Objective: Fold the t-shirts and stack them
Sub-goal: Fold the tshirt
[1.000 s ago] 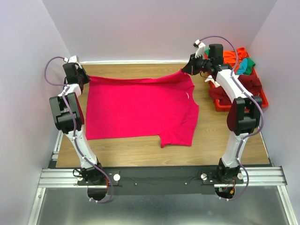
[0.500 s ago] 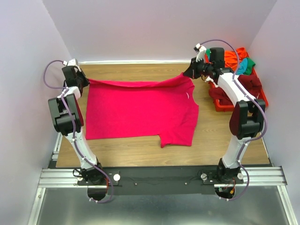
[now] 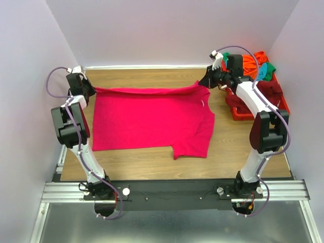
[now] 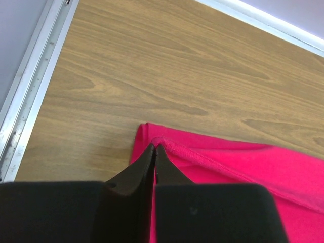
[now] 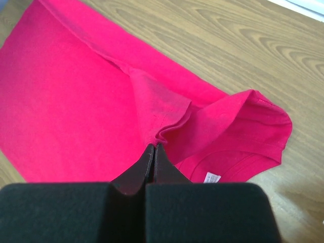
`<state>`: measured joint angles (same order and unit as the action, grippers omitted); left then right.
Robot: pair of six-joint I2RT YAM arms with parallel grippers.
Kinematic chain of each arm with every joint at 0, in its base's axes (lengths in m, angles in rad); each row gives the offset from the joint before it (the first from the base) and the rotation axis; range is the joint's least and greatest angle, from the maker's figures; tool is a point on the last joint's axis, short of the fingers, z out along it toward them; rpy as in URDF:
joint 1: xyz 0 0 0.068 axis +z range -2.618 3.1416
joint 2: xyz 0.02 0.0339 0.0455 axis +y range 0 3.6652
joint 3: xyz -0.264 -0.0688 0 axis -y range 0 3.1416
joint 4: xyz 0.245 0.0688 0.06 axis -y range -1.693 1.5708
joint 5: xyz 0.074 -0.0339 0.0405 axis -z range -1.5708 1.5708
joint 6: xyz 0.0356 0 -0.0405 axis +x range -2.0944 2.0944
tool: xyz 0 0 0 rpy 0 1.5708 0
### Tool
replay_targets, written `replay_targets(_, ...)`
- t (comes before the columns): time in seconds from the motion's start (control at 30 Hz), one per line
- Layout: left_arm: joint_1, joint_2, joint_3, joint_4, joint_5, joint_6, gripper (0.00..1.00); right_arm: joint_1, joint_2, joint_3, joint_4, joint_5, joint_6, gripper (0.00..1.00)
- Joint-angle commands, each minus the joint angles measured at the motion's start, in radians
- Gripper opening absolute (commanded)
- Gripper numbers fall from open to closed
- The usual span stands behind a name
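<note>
The magenta t-shirt [image 3: 152, 119] lies spread on the wooden table, its far edge lifted and stretched between both grippers. At the shirt's far left corner, my left gripper [image 3: 89, 91] has its jaws pressed on the hem [image 4: 167, 147], with a sliver of pink between the tips [image 4: 154, 146]. My right gripper [image 3: 204, 80] is shut on a bunched fold of the shirt [image 5: 167, 126] near the collar, and the white neck label [image 5: 212, 177] shows beside it. Other t-shirts, orange [image 3: 250, 61], teal-green [image 3: 265, 70] and dark maroon [image 3: 274, 89], lie heaped in the bin.
A red plastic bin [image 3: 238, 113] stands at the far right of the table, just behind the right arm. A metal rail [image 4: 25, 96] runs along the table's left edge. White walls close in on three sides.
Both grippers have drawn the shirt's far edge a little toward the front, and it is about as taut as before. The rest of the shirt lies as before.
</note>
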<state>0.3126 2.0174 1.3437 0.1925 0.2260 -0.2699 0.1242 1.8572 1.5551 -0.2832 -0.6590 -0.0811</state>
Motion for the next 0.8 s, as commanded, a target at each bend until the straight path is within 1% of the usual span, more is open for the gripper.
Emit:
replay_targets(0.0, 0.022, -0.042, -0.020, -0.019, -0.039, 0.005, 0.25, -0.003, -0.055, -0.046, 0.015, 0.006, -0.031, 0.01)
replay_targets(0.03, 0.026, -0.057, -0.024, -0.034, -0.051, 0.003, 0.30, -0.001, -0.059, -0.070, 0.013, 0.004, -0.035, 0.01)
replay_targets(0.1, 0.034, -0.088, -0.055, -0.033, -0.074, -0.014, 0.36, -0.001, -0.073, -0.096, 0.012, -0.005, -0.054, 0.01)
replay_targets(0.13, 0.039, -0.107, -0.069, -0.033, -0.111, -0.020, 0.43, -0.003, -0.085, -0.113, 0.013, -0.010, -0.063, 0.01)
replay_targets(0.17, 0.046, -0.156, -0.101, -0.022, -0.122, -0.023, 0.46, -0.003, -0.093, -0.144, 0.013, -0.027, -0.080, 0.01)
replay_targets(0.2, 0.051, -0.186, -0.119, -0.012, -0.126, -0.026, 0.47, -0.001, -0.098, -0.164, 0.012, -0.036, -0.088, 0.01)
replay_targets(0.23, 0.059, -0.253, -0.142, 0.017, -0.135, -0.041, 0.50, -0.001, -0.108, -0.180, 0.012, -0.042, -0.098, 0.01)
replay_targets(0.27, 0.060, -0.290, -0.193, 0.036, -0.139, -0.048, 0.52, -0.003, -0.112, -0.196, 0.012, -0.050, -0.108, 0.01)
replay_targets(0.33, 0.066, -0.362, -0.244, 0.067, -0.142, -0.061, 0.53, -0.003, -0.119, -0.243, 0.010, -0.060, -0.134, 0.01)
replay_targets(0.37, 0.065, -0.435, -0.270, 0.096, -0.143, -0.080, 0.56, -0.001, -0.128, -0.262, 0.007, -0.059, -0.141, 0.01)
replay_targets(0.4, 0.066, -0.468, -0.320, 0.110, -0.140, -0.092, 0.58, -0.001, -0.131, -0.291, 0.003, -0.063, -0.163, 0.01)
replay_targets(0.43, 0.065, -0.533, -0.345, 0.133, -0.114, -0.109, 0.58, -0.001, -0.138, -0.306, -0.004, -0.062, -0.178, 0.06)
replay_targets(0.5, 0.065, -0.589, -0.405, 0.139, -0.085, -0.126, 0.58, -0.001, -0.148, -0.328, -0.045, -0.057, -0.236, 0.16)
replay_targets(0.57, 0.066, -0.664, -0.442, 0.148, -0.033, -0.134, 0.58, 0.000, -0.159, -0.352, -0.094, -0.051, -0.298, 0.32)
replay_targets(0.6, 0.065, -0.687, -0.478, 0.151, -0.011, -0.129, 0.58, -0.001, -0.173, -0.362, -0.134, -0.019, -0.343, 0.39)
replay_targets(0.63, 0.063, -0.707, -0.492, 0.150, 0.043, -0.118, 0.59, -0.001, -0.180, -0.368, -0.145, 0.004, -0.361, 0.51)
replay_targets(0.67, 0.060, -0.747, -0.514, 0.128, 0.059, -0.086, 0.59, -0.001, -0.194, -0.375, -0.155, 0.050, -0.380, 0.59)
replay_targets(0.7, 0.054, -0.770, -0.526, 0.114, 0.084, -0.065, 0.59, 0.000, -0.194, -0.372, -0.159, 0.071, -0.379, 0.74)
replay_targets(0.73, 0.037, -0.817, -0.540, 0.087, 0.093, -0.043, 0.59, -0.001, -0.193, -0.363, -0.160, 0.088, -0.378, 0.82)
replay_targets(0.77, 0.023, -0.842, -0.561, 0.069, 0.092, -0.002, 0.59, 0.000, -0.159, -0.325, -0.166, 0.104, -0.359, 0.92)
